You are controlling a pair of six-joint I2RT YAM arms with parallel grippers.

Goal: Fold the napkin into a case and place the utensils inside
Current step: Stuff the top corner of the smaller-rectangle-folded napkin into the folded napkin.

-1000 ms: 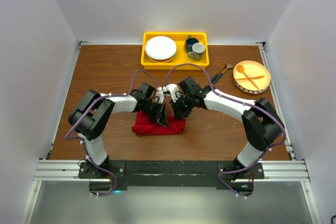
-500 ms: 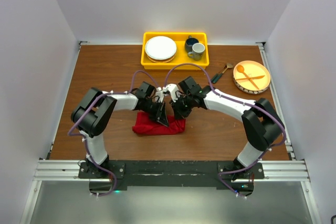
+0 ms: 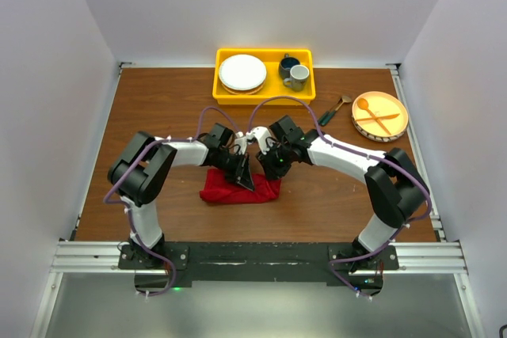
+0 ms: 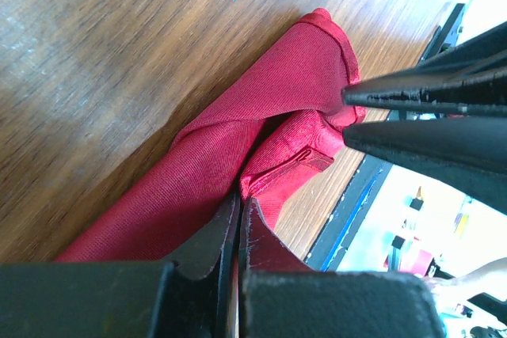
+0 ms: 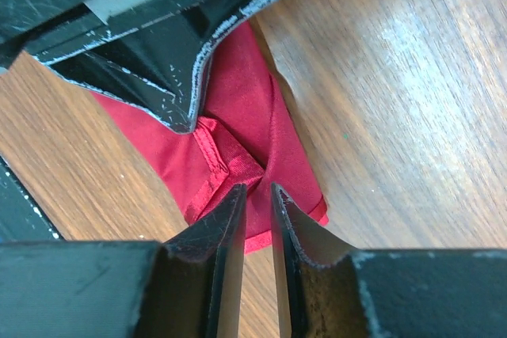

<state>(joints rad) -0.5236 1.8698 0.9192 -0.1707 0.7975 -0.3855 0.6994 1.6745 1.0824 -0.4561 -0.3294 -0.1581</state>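
The napkin (image 3: 230,191) lies bunched in a low red heap at the centre of the frame, near the lower edge of the worktop (image 3: 158,108). Both arms meet over its upper edge and hide its middle.

The left fingers (image 4: 240,205) are pressed together with red cloth caught at their tips. The right fingers (image 5: 255,191) stand a narrow slit apart, tips at a folded hem, with cloth showing through the slit.

In the left wrist view the right fingers jut in from the right edge over the napkin's far corner. In the right wrist view the left fingers fill the upper left.

At top centre sits a yellow tray (image 3: 226,99) with white plates (image 3: 242,73) and two mugs (image 3: 295,74). At the upper right a round dish (image 3: 398,105) carries the utensils (image 3: 379,116), crossed. A dark-handled piece (image 3: 336,109) lies between tray and dish. Purple cables (image 3: 281,99) arch across the tray's lower edge.
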